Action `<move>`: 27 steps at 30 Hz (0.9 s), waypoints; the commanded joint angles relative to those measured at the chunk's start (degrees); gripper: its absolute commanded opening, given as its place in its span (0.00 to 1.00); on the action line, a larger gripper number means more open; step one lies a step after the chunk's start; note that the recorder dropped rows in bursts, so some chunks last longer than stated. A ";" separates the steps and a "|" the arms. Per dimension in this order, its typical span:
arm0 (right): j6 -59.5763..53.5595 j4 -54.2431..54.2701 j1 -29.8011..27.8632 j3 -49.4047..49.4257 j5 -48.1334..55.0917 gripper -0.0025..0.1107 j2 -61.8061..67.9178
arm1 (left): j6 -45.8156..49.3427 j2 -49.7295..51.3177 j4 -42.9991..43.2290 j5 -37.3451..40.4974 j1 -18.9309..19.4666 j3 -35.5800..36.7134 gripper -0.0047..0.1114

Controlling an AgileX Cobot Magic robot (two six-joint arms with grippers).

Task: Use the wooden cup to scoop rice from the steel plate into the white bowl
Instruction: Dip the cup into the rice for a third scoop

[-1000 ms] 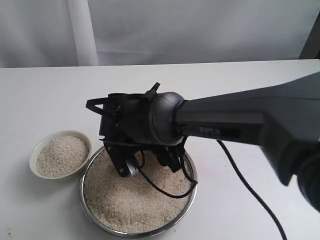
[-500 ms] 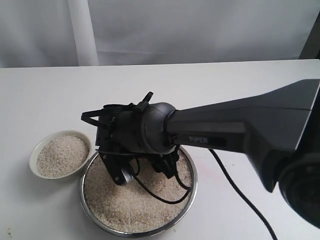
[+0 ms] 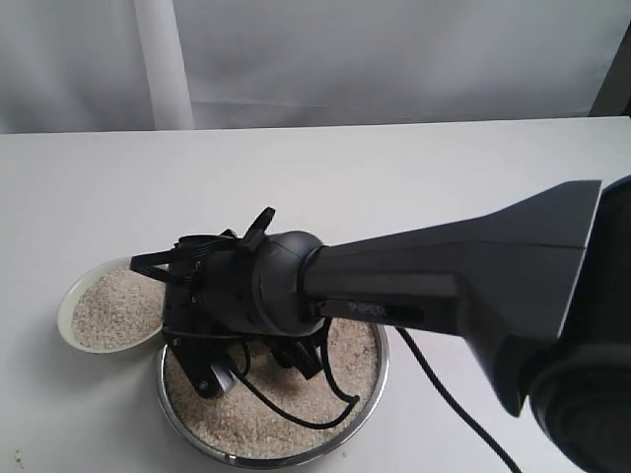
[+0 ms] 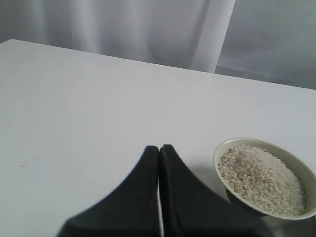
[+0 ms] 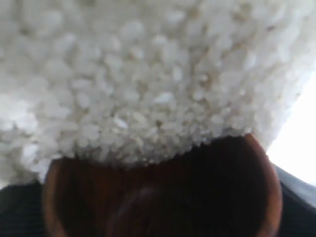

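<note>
The steel plate [image 3: 381,367] sits at the table's front, filled with rice [image 3: 286,409]. My right gripper [image 3: 251,374] hangs low over the plate's left half, its wrist hiding the wooden cup in the exterior view. In the right wrist view the wooden cup [image 5: 163,197] fills the lower part, mouth pressed against rice [image 5: 148,74], with my right gripper [image 5: 163,219] shut on it. The white bowl [image 3: 67,296] stands just left of the plate, heaped with rice [image 3: 113,305]. My left gripper [image 4: 159,148] is shut on nothing, beside the white bowl [image 4: 223,148].
The right arm's dark link [image 3: 473,276] stretches from the right edge across the plate, and a black cable [image 3: 444,404] trails over the table to the right of the plate. A pale curtain [image 3: 315,59] hangs behind the white table [image 3: 394,168].
My right gripper with its cup has moved left and down over the plate, toward the bowl side. The bowl and plate have stayed in place.
</note>
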 commanded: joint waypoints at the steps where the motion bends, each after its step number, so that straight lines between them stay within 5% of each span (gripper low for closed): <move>1: -0.18 3.23 0.44 -0.28 -2.34 0.02 -0.48 | -0.09 0.02 -0.33 -0.36 -0.37 -0.08 0.04; 27: 0.95 13.98 1.38 -0.28 -5.11 0.02 -3.65 | -0.09 0.02 -0.33 -0.36 -0.37 -0.08 0.04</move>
